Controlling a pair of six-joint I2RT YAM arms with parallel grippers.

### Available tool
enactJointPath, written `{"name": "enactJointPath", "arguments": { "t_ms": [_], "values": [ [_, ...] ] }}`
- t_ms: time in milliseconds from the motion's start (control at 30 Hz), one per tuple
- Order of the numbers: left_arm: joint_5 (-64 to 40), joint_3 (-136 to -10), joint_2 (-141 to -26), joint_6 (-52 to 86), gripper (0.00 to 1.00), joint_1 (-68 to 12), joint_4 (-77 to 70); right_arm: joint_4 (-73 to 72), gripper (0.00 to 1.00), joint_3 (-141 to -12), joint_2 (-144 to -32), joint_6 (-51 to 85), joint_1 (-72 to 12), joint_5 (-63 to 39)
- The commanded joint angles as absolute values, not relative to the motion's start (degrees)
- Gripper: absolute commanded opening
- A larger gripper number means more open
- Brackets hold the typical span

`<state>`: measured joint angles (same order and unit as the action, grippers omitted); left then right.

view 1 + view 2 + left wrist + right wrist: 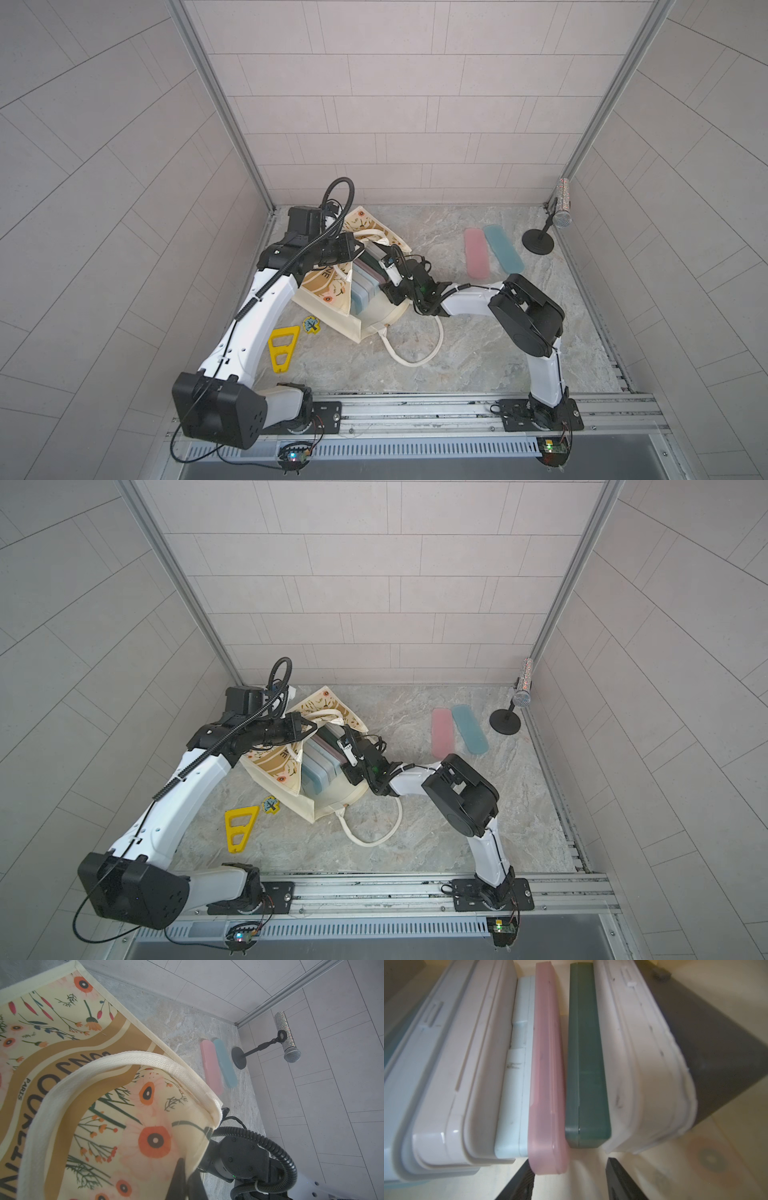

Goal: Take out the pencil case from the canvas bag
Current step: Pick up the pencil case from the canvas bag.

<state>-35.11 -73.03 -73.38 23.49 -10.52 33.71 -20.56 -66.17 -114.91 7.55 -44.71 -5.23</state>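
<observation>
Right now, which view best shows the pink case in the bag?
Right wrist: pink case stands edge-on between a pale blue case and a green case. Both top views show only case edges inside the canvas bag; left wrist shows only the bag's outside.

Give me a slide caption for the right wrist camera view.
Open right gripper inside the bag, facing a row of cases on edge, pink case and green case nearest.

canvas bag point(324, 286): cream, orange flowers, tan lettered bands; slumped open on the table's point(478, 340) 9 o'clock side, one white rope handle point(419, 360) trailing toward 5 o'clock.
pencil cases point(362, 291): white, pale blue, pink and dark green, packed on edge inside the bag.
</observation>
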Motion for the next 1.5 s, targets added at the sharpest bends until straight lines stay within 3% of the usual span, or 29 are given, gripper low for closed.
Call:
{"name": "enactJointPath", "arguments": {
  "t_ms": [0,367,800,867,1000,1167,1267,1467],
  "values": [
    [-38.67,-74.1,-70.85,23.38,0.0,-11.07,30.5,-19.97,0.56,-67.99,-116.86,7.6,-44.76,-5.07],
    [-38.17,-73.93,-71.25,23.2,0.0,-11.07,30.5,-19.15,0.36,-68.56,-116.54,7.47,-44.74,-5.2],
    [-37.63,-74.3,-72.62,22.81,0.0,-11.07,30.15,-20.38,0.34,-53.04,-102.55,8.35,-45.27,-2.9],
    [-37.72,-74.29,-72.6,22.76,0.0,-11.07,30.06,-20.26,0.37,-52.77,-102.29,8.21,-45.26,-3.04],
    [-38.03,-74.38,-72.54,22.95,0.0,-11.07,30.06,-18.91,0.58,-56.46,-105.09,6.74,-45.26,-3.85],
    [-37.9,-74.28,-72.14,23.12,0.0,-11.07,30.06,-16.96,0.62,-63.34,-110.46,5.25,-45.09,-4.45],
    [-37.82,-74.11,-72.05,23.18,0.0,-11.07,30.14,-15.72,0.59,-67.03,-113.47,4.68,-44.97,-5.0],
    [-37.52,-74.15,-72.22,23.12,0.0,-11.08,30.15,-14.5,0.4,-69.31,-115.32,4.3,-44.98,-5.62]
  ]
}}
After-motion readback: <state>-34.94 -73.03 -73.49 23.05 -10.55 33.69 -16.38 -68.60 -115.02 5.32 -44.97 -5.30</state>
